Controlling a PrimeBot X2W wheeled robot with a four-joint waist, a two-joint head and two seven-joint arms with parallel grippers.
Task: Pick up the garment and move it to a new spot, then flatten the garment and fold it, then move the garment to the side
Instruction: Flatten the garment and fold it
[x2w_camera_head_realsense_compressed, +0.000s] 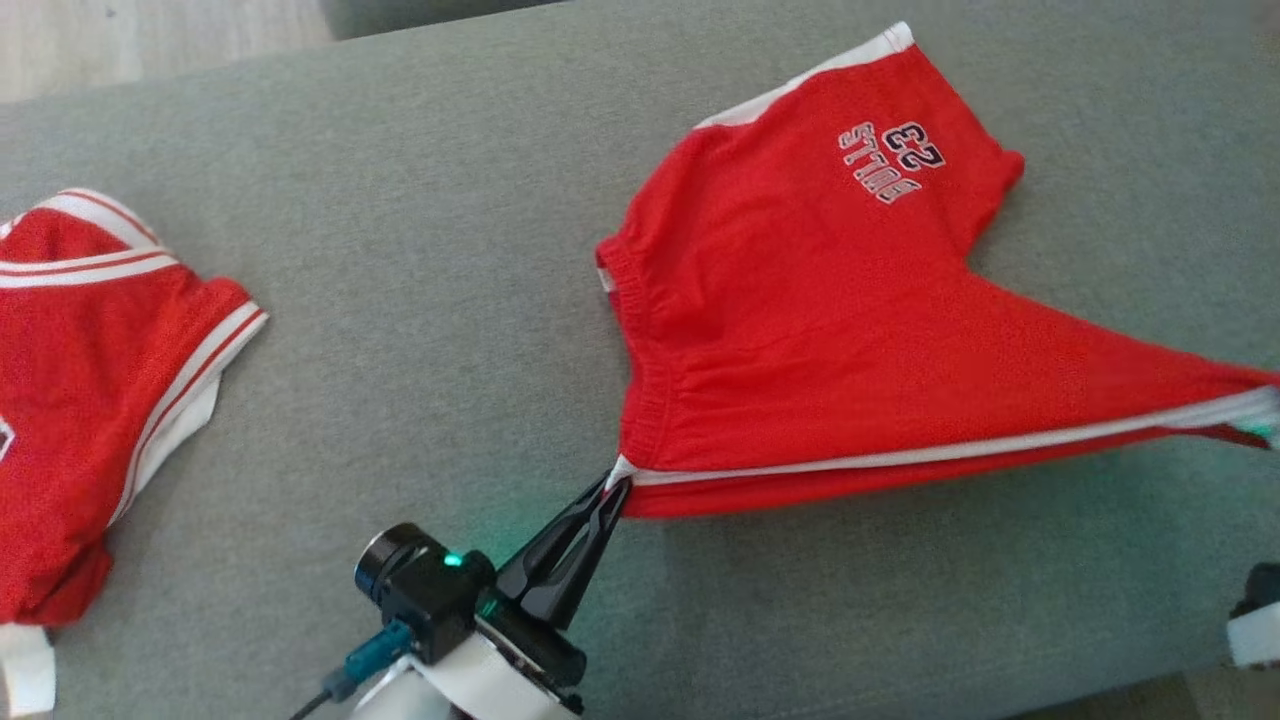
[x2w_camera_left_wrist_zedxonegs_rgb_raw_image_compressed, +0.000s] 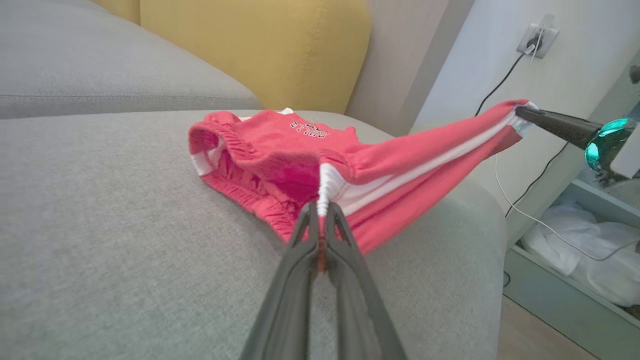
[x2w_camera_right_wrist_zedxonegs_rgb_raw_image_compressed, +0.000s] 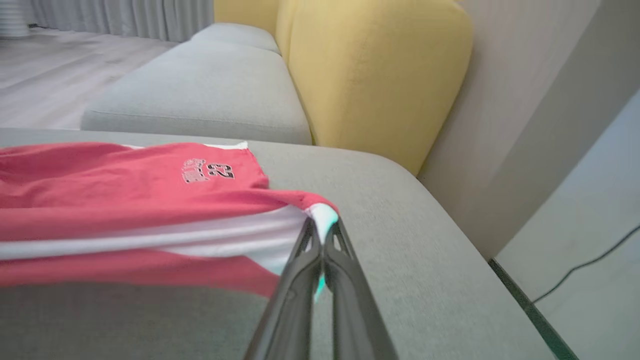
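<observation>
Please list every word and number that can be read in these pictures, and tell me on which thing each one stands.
"23": on the red shorts, near one leg hem, upside down in the head view.
"BULLS": next to that number on the same shorts, also upside down; in both wrist views this word is too blurred to read.
Red jersey: a piece of a print at the picture's left edge, cut off, not readable.

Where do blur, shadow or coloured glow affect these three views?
Head view: green glow on the sofa beside the left pincer, soft shadow under the lifted shorts. Right wrist view: near hem blurred, teal tint at the right pincer. Left wrist view: mostly sharp.
</observation>
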